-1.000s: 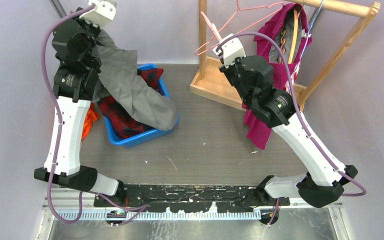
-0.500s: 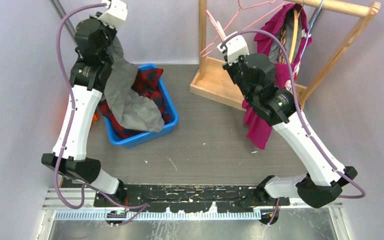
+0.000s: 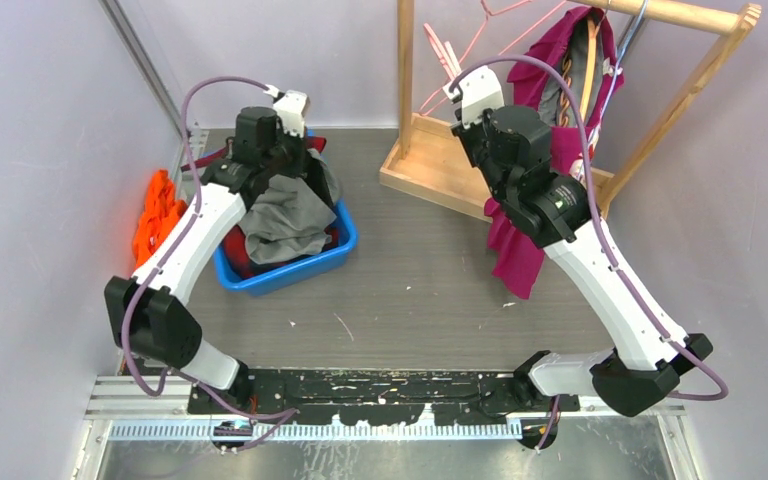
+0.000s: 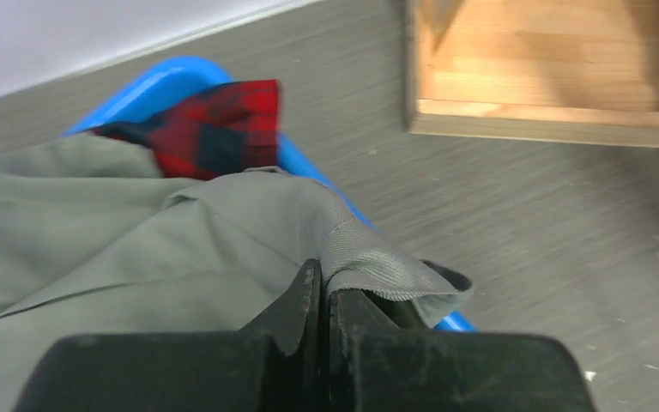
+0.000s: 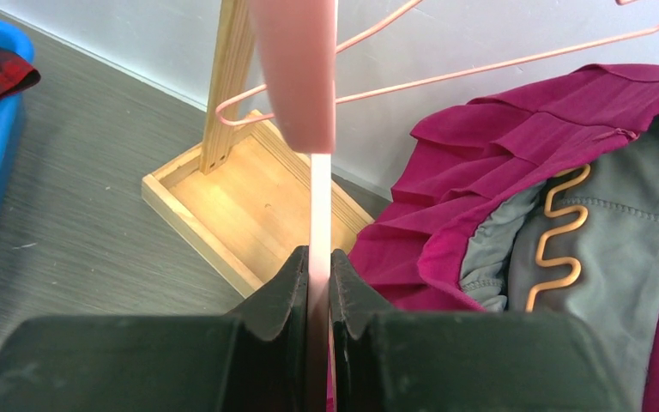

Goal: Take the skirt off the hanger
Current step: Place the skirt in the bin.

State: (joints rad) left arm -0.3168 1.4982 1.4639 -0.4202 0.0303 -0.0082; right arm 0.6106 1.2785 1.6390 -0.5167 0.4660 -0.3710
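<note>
While left gripper (image 4: pixel 322 283) pinches grey skirt (image 4: pixel 137 257) fold over blue bin (image 4: pixel 154 73) rim | right gripper (image 5: pixel 319 262) clamps pink hanger (image 5: pixel 320 197) beside wooden rack (image 5: pixel 257 215) | bin, rack well apart

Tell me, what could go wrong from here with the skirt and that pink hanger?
1. The left gripper pinches only an edge of the grey skirt, and that fold lies over the blue bin's rim; once let go, it might slide onto the table.
2. The right gripper holds the pink hanger by one thin clip, so it could twist loose or snag the magenta garment on the wooden rack.
</note>
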